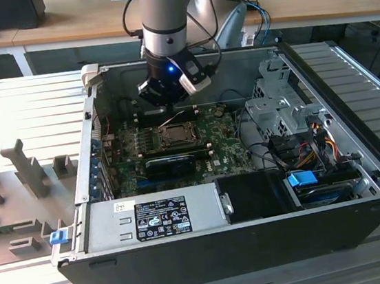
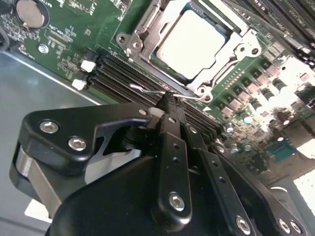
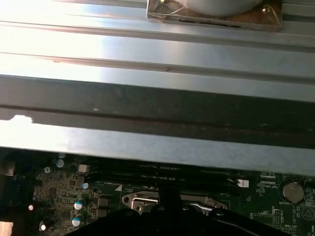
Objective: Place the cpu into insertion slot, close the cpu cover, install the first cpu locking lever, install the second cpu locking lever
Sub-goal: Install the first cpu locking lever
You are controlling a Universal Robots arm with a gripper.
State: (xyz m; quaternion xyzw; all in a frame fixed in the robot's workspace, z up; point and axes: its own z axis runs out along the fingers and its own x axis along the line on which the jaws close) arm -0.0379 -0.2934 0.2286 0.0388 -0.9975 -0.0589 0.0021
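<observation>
In the exterior view I see an open computer case (image 1: 258, 241) lying on the grey ribbed desk (image 1: 26, 106). My arm comes down from above into the case. The tool (image 1: 169, 104) hangs low over the green board (image 1: 220, 135), just behind the insertion slot (image 1: 162, 139). The slot sits near the middle of the board. A silver power box (image 1: 154, 215) lies along the near wall of the case. A metal drive cage (image 1: 279, 107) with colored wires stands on the exterior view's right. Some grey plastic shapes (image 1: 20, 170) rest on the desk on the exterior view's left.

In the second wrist view I look past the black fingers (image 2: 172, 147) at the board. The cpu (image 2: 193, 43) lies flat inside the slot, with its pale shiny face up. The cpu cover (image 2: 239, 50) lies around it like a frame. The tool (image 2: 169, 98) is pressed together, and its tip pinches a thin silver wire. That wire is a locking lever (image 2: 147, 90), and it runs along the near side of the slot. Dark memory slots (image 2: 123, 73) lie just under the lever. A round coin battery (image 2: 30, 12) sits far off in a corner of the board.

In the first wrist view I see the ribbed desk (image 3: 147, 49) beyond the case wall (image 3: 157, 142). Below the wall are the memory slots (image 3: 162, 174) and the coin battery (image 3: 294, 192). The dark tip of the tool (image 3: 169, 199) sits down at the board, just beside those slots.
</observation>
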